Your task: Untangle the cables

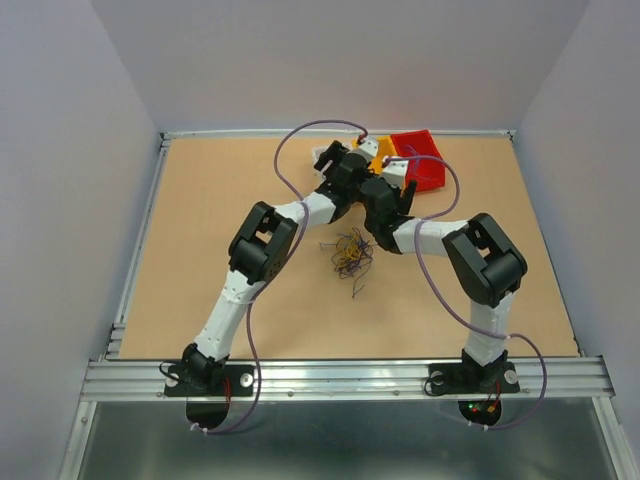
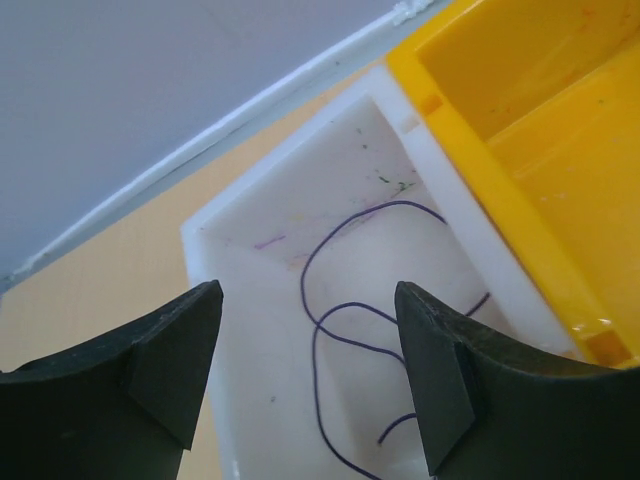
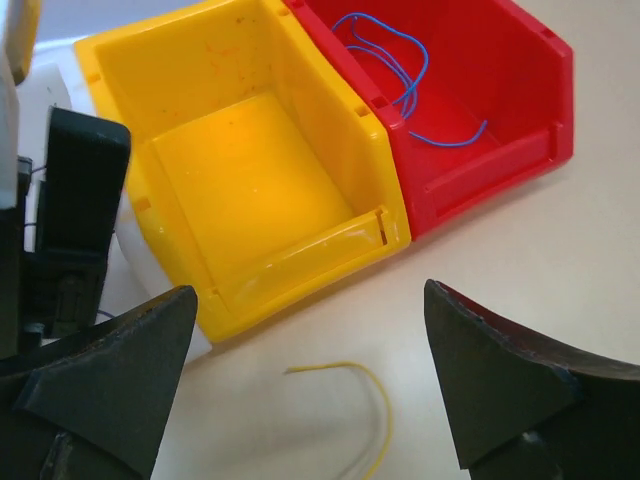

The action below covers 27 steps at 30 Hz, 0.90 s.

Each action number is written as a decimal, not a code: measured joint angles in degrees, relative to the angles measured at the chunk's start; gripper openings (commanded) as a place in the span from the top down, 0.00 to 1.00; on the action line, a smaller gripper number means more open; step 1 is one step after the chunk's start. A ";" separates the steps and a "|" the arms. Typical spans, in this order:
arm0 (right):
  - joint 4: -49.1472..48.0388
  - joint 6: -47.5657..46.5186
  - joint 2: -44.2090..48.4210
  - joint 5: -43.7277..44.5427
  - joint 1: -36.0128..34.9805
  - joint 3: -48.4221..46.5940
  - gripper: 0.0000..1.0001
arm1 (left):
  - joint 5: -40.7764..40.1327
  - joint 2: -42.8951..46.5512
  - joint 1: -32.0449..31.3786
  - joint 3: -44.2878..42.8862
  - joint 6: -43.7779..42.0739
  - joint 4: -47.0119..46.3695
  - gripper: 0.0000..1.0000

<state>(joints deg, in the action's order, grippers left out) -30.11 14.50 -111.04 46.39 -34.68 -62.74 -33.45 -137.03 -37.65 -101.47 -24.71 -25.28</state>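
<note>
**A:** While both arms stretched toward the bins, where were the cables (image 1: pixel 350 252)?

**B:** Mostly clumped on the table (image 1: pixel 220 200), between the forearms. A purple strand (image 2: pixel 330 300) lay in the white bin (image 2: pixel 250 210), a blue strand (image 3: pixel 400 70) in the red bin (image 3: pixel 500 90), and a yellow strand (image 3: pixel 370 400) on the table before the yellow bin (image 3: pixel 250 170).

**A:** And the grippers?

**B:** The left gripper (image 2: pixel 308 300) hung spread and empty over the white bin. The right gripper (image 3: pixel 310 300), spread wider, was above the yellow strand.

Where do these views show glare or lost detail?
Top external: even light, but the cables are too fine to tell strands apart. Left wrist: sharp, purple wire clear. Right wrist: bright glow on the yellow bin floor.
</note>
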 measured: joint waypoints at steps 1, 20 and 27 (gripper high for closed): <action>0.04 0.00 0.39 0.96 0.48 0.31 0.00 | -1.73 -1.14 -0.63 -1.99 -1.64 -0.55 0.19; -0.42 -1.38 10.54 4.72 1.27 6.97 0.00 | -7.26 -2.32 -3.54 -1.73 -14.21 -11.43 0.06; -1.79 -0.39 18.47 1.29 -0.35 10.99 0.00 | -2.32 12.94 -3.72 3.65 -8.44 -5.66 0.06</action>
<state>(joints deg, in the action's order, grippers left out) -31.90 14.11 -92.58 47.68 -35.03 -51.75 -35.77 -124.09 -41.36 -97.82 -33.15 -30.94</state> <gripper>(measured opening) 0.999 0.942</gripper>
